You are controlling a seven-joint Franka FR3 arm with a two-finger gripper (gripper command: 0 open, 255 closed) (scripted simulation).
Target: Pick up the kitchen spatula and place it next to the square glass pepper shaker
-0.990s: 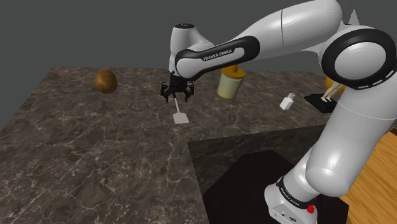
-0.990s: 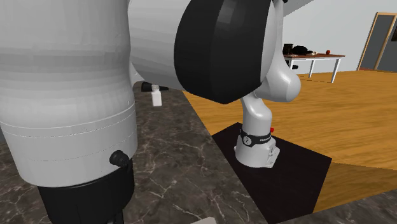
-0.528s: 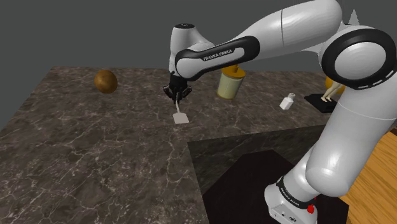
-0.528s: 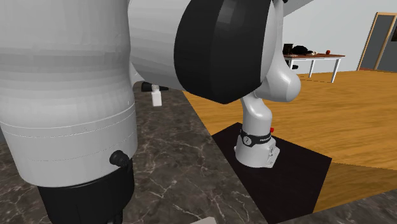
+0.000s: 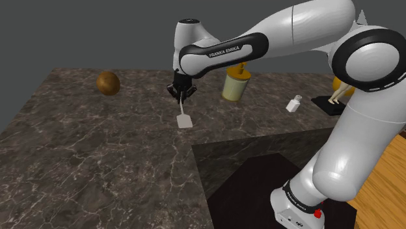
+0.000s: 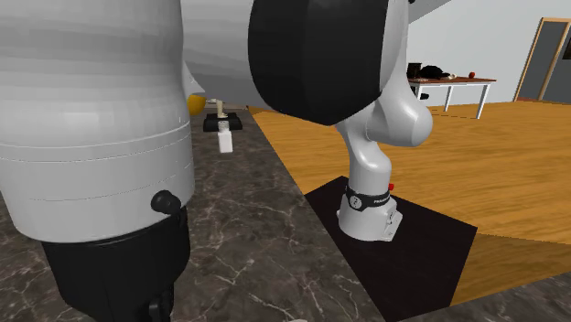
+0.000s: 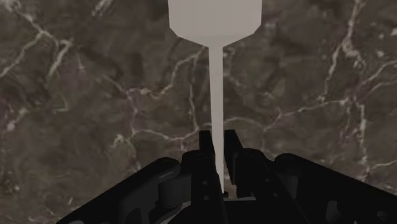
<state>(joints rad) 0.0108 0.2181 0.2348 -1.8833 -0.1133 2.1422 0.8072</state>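
Note:
The pale grey spatula (image 5: 184, 120) hangs blade-down over the dark marbled counter (image 5: 97, 149), and I cannot tell whether the blade touches it. My black gripper (image 5: 180, 93) is shut on the top of its thin handle. In the wrist view the handle (image 7: 216, 89) runs out between the two fingers (image 7: 205, 145) to the broad blade (image 7: 215, 19), with my gripper (image 7: 218, 145) clasping it. The small white pepper shaker (image 5: 294, 103) stands far toward the shoulder view's right, apart from the spatula. It also stands on the counter behind the arm in the second exterior view (image 6: 223, 139).
A yellowish jar (image 5: 235, 85) stands to the right of the gripper. A brown ball (image 5: 108, 82) lies at the counter's far left. A black flat stand (image 5: 327, 103) with a pale object sits past the shaker. The robot's base (image 6: 369, 206) stands on a black mat over a wooden floor.
The fingers, open around the handle a second ago, have shut on it. Since then the arm has risen slightly, with the spatula in its grip.

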